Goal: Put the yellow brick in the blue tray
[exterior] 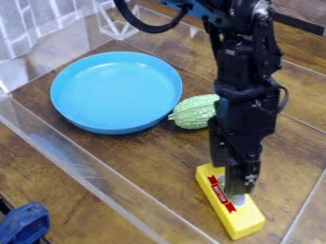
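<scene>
In the camera view I see the gripper pointing down onto the yellow brick lying on the bench, well apart from the blue tray; jaws opening indeterminate, so an off-centre closure may skid the brick.

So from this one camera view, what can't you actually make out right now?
- Pincer fingertips: dark and blurred against the yellow brick, so contact or grip is unclear.
- Part of the brick's top face: covered by the pincer.
- Brick's red label: too small to read.
- Green gourd: right side behind the arm.
- Blue object, bottom left: cut off by the frame edge.
</scene>
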You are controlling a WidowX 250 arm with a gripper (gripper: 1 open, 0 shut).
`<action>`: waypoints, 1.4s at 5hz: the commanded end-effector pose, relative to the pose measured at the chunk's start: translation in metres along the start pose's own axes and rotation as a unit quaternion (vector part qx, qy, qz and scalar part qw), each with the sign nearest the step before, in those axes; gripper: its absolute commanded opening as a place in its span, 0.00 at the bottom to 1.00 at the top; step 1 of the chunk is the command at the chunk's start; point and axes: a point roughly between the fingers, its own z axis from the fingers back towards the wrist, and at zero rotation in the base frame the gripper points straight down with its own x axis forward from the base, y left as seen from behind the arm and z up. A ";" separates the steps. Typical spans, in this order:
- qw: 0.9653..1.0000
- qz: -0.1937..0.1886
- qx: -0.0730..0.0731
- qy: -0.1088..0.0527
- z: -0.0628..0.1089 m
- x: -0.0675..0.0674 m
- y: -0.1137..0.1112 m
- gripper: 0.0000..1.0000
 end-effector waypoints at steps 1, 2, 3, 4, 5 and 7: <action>0.998 0.007 -0.031 0.052 -0.057 -0.019 -0.004 0.00; 0.999 0.015 -0.032 0.039 -0.063 -0.015 -0.005 0.00; 0.998 0.044 -0.034 0.026 -0.067 -0.009 -0.017 0.00; 0.996 0.074 -0.038 0.015 -0.072 -0.003 -0.029 1.00; 0.994 0.096 -0.042 0.012 -0.070 -0.006 -0.040 0.00; 0.993 0.114 -0.036 0.014 -0.043 -0.012 -0.043 0.00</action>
